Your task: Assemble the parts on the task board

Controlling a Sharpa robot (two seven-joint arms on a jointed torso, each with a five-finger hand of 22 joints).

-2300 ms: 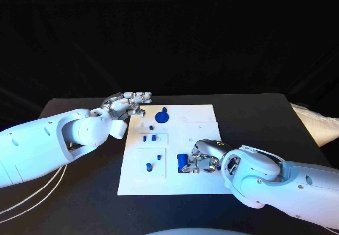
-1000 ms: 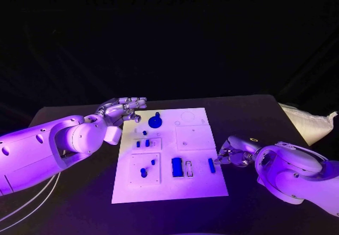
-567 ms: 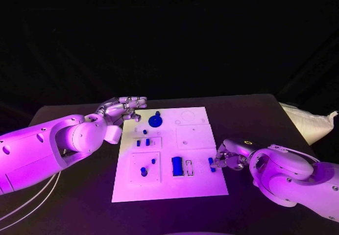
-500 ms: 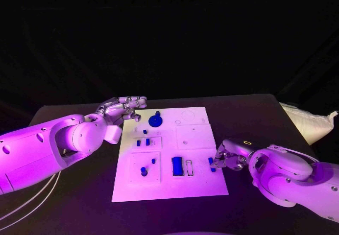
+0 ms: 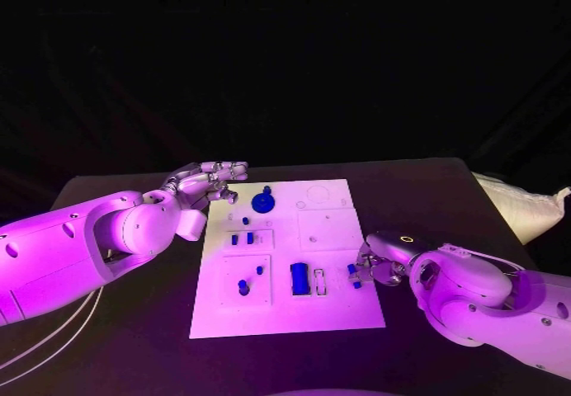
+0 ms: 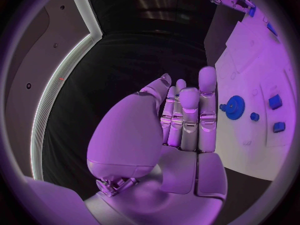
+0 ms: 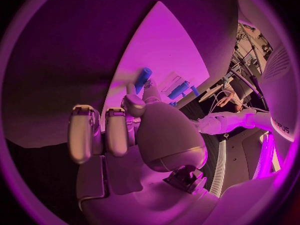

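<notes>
Right hand at the board's edge, left hand idle

The silver right hand (image 5: 376, 266) pinches a small blue rod-shaped part (image 5: 355, 275) over the white rectangular task board's (image 5: 337, 312) right edge; its fingertips partly hide the rod. The silver left hand (image 5: 205, 179) hovers empty, fingers straight, beside the board's far-left corner.

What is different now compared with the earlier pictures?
The right robot hand left the block in the board's near section, drew off to the right edge of the task board, then closed in on the small blue peg there. The left robot hand and gear stayed put.
</notes>
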